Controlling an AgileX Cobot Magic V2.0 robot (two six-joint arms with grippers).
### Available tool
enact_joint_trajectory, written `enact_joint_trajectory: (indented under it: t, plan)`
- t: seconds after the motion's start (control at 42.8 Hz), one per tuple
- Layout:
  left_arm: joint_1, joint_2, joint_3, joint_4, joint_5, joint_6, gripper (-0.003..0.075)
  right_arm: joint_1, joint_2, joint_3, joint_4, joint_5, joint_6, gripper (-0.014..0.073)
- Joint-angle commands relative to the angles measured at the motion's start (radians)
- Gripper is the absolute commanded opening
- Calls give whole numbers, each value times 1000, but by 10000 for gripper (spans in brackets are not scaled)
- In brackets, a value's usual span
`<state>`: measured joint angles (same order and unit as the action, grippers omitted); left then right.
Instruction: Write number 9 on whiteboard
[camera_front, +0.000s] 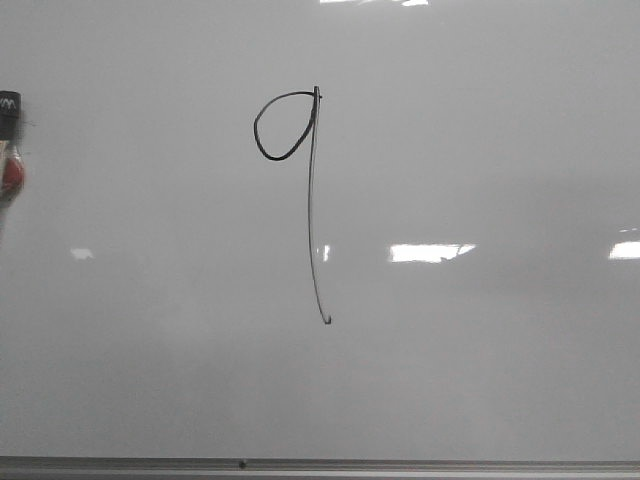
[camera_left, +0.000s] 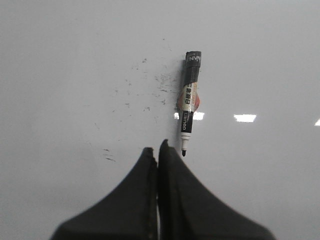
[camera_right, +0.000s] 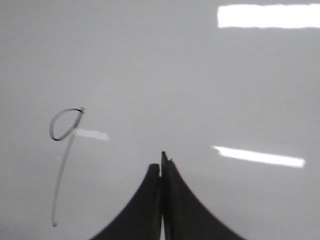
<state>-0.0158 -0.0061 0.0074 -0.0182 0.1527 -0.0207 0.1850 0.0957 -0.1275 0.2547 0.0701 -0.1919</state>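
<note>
The number 9 is drawn in thin black line on the whiteboard, with a small loop on top and a long stem ending in a tiny hook. It also shows in the right wrist view. A black marker, uncapped, lies loose on the whiteboard just beyond my left gripper, which is shut and empty. The marker's end shows at the front view's left edge. My right gripper is shut and empty over the whiteboard, to the side of the 9.
The board's grey metal frame edge runs along the near side. Faint smudge marks dot the board beside the marker. Bright light reflections lie on the board.
</note>
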Motion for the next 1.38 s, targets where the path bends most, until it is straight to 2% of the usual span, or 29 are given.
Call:
enact_joint_trajectory:
  t: [0.0,0.093,0.304,0.561,1.355]
  plan:
    - [1,-18,3,2,-76,-11,-19,-107,6,33,-133,-77,177,-62]
    - [1,-18,3,2,-76,-11,-19,-159,-31,82,-179,-70,230,-62]
    - [1,-18,3,2,-76,-11,-19,-219,-110,152,-198,-46,230,-62]
    - [1,-18,3,2,-76,-11,-19,-220,-125,152,-198,12,230,-62]
    - [1,-18,3,2,-76,-11,-19,-220,-125,151,-197,12,230,-62]
